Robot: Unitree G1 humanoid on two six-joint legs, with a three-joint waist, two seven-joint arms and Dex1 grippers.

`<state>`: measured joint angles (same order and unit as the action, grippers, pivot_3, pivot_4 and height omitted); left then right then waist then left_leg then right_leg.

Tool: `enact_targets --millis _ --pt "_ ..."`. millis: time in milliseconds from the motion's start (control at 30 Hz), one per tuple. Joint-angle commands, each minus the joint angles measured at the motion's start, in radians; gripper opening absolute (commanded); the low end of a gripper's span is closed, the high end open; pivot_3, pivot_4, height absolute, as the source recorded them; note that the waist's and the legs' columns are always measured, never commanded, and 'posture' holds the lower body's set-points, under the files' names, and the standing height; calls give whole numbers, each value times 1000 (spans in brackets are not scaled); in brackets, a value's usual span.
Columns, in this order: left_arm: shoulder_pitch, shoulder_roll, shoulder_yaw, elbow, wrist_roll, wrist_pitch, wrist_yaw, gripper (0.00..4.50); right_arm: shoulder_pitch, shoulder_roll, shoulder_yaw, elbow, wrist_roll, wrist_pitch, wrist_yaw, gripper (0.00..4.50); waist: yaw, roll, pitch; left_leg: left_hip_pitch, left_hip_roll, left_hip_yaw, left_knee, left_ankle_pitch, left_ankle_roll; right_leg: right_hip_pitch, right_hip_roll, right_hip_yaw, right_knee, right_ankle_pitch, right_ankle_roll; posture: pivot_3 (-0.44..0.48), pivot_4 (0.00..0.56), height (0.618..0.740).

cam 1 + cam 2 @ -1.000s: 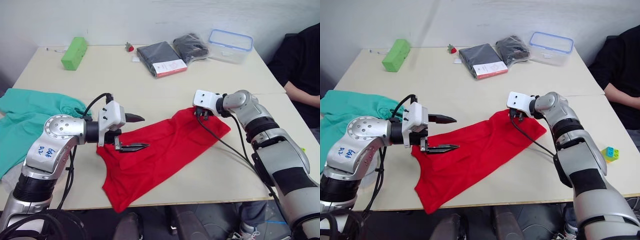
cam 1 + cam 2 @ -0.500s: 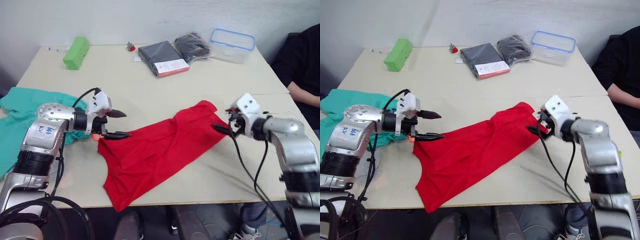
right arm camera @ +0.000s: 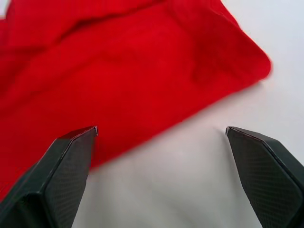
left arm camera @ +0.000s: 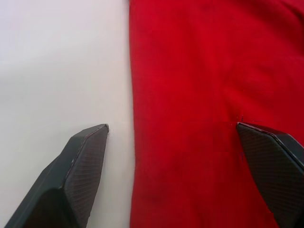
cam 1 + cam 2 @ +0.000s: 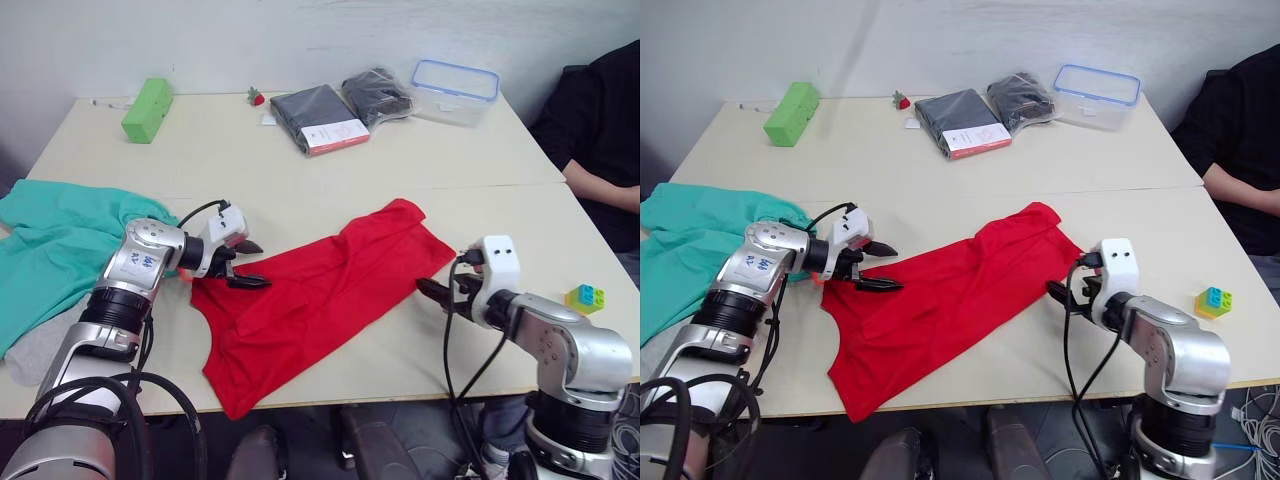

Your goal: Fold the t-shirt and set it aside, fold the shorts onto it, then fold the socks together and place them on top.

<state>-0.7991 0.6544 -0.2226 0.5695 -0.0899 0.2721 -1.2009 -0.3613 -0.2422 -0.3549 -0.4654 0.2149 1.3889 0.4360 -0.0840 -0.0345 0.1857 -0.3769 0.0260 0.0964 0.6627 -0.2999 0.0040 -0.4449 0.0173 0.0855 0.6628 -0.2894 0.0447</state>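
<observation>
The table (image 5: 330, 150) carries everything, and the t-shirt (image 5: 310, 300) is the landmark here. It lies spread flat and crumpled on the near half of the table, running slantwise, with its lower end reaching the table's near edge.

The shorts (image 5: 50, 240) lie to the left of the t-shirt, partly hanging over the table's left side. One grey sock (image 5: 35, 345) peeks out under their near edge.

The left gripper (image 5: 244, 264) is at the t-shirt's left corner. Its jaws are wide open and hold nothing. In the left wrist view one finger (image 4: 80, 166) is over bare table just beside the cloth's edge and the other is over the red cloth, so the edge lies between them.

The right gripper (image 5: 437, 293) is just beside the t-shirt's right edge, also wide open and empty. In the right wrist view one finger (image 3: 61, 166) is over the red cloth and the other over bare table.

Far behind the t-shirt are dark folded garments (image 5: 320, 115), a clear box (image 5: 455, 90) and a lime-green block (image 5: 145, 108). To its right lies a small toy brick (image 5: 585, 297).
</observation>
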Motion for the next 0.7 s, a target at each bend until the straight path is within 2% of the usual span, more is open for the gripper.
enact_targets --millis 33,100,200,467,533,700 --pt "-24 -6 9 26 18 -17 1 4313 -15 27 -25 10 22 9 -45 4250 2 0 0 0 0 0 0 0 0 0 0 0 0 0 0 0 150 740" --pt "-26 -10 12 34 21 -18 -4 3897 -15 31 -11 22 25 -4 -60 3848 2 -1 -1 -1 0 0 0 -1 1 0 0 0 -2 0 0 0 150 740" --pt "-23 -14 12 38 28 -23 -10 3033 -23 61 -4 51 32 -21 -90 2908 -2 -3 -2 -1 0 0 0 -2 1 0 0 0 -3 0 1 0 150 740" --pt "24 -3 16 -25 20 1 -34 529 -37 42 30 116 46 -92 -105 144 -5 -3 -2 0 0 0 0 -2 0 0 0 0 -2 0 1 0 150 740" --pt "42 1 20 -50 15 16 -36 24 -47 34 40 139 51 -111 -103 0 -6 -4 -2 0 0 0 0 -2 0 0 0 0 -2 0 1 0 150 740" --pt "156 30 40 -224 -18 125 -39 24 -156 -31 111 320 39 -226 -72 0 -23 -4 -2 1 0 1 0 -2 1 1 0 1 -2 0 1 0 150 740"
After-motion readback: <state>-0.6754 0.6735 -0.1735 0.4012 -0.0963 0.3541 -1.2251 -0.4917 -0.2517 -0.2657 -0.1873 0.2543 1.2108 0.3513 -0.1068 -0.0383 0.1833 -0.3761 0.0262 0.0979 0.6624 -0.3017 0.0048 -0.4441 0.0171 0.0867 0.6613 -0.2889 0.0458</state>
